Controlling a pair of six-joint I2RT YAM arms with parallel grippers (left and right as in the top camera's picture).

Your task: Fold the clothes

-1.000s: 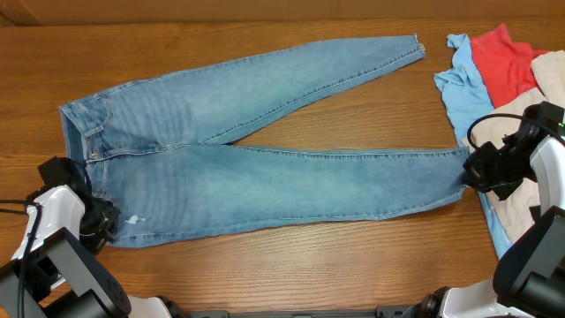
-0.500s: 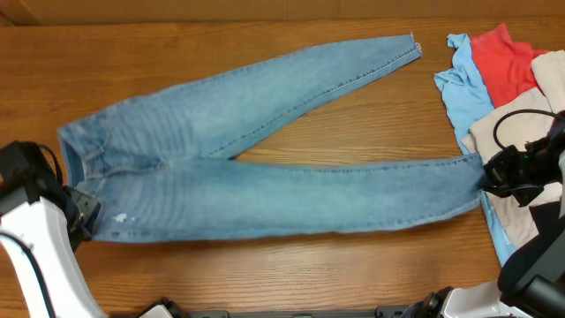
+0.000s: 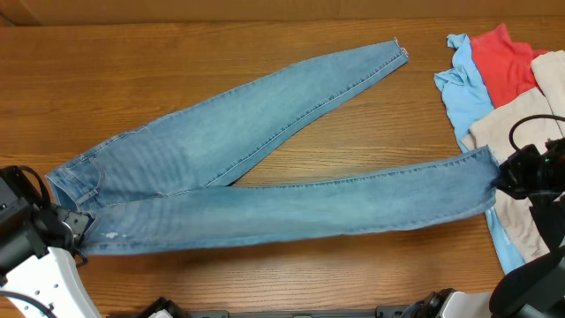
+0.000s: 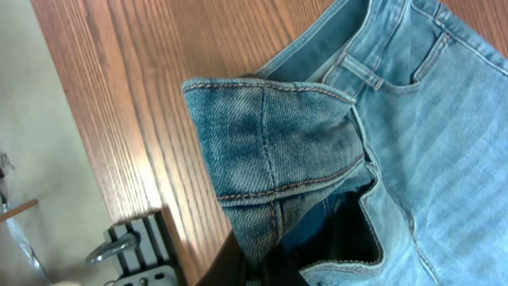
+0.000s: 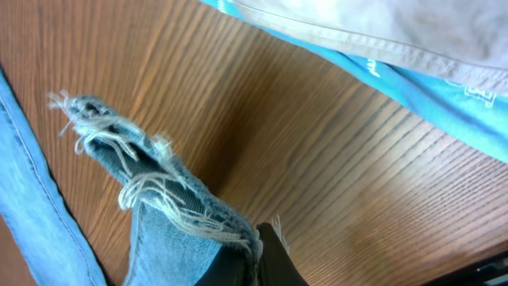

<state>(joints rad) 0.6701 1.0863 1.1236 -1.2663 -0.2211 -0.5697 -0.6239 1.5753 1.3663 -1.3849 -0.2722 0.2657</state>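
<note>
The jeans [image 3: 265, 177] lie spread across the wooden table [image 3: 265, 53], waist at the left and legs splayed in a V toward the right, the far leg flat on the wood and the near leg drawn into a long line between the arms; the left gripper [image 3: 69, 228] is closed on the near corner of the waistband [image 4: 270, 159], which the left wrist view shows bunched and doubled above the fingers; the right gripper [image 3: 505, 177] is closed on the near leg just behind its frayed hem [image 5: 151, 195], which is lifted well off the wood; the denim looks soft enough to drape and crease yet thick and fairly heavy, so it will likely sag in the middle if raised, drag rather than glide over the grain, and keep a fold once laid down; it is not fragile, but the loose threads offer little purchase, so the firm holds are probably the stitched waistband and the seamed cloth behind the hem; the table is plain grained wood with room beyond and in front of the jeans, while at the right a light blue garment [image 3: 459, 79], a red garment [image 3: 503, 57] and a beige garment [image 3: 521, 132] are piled just beside the right gripper, near enough that a wide sweep could catch them
</note>
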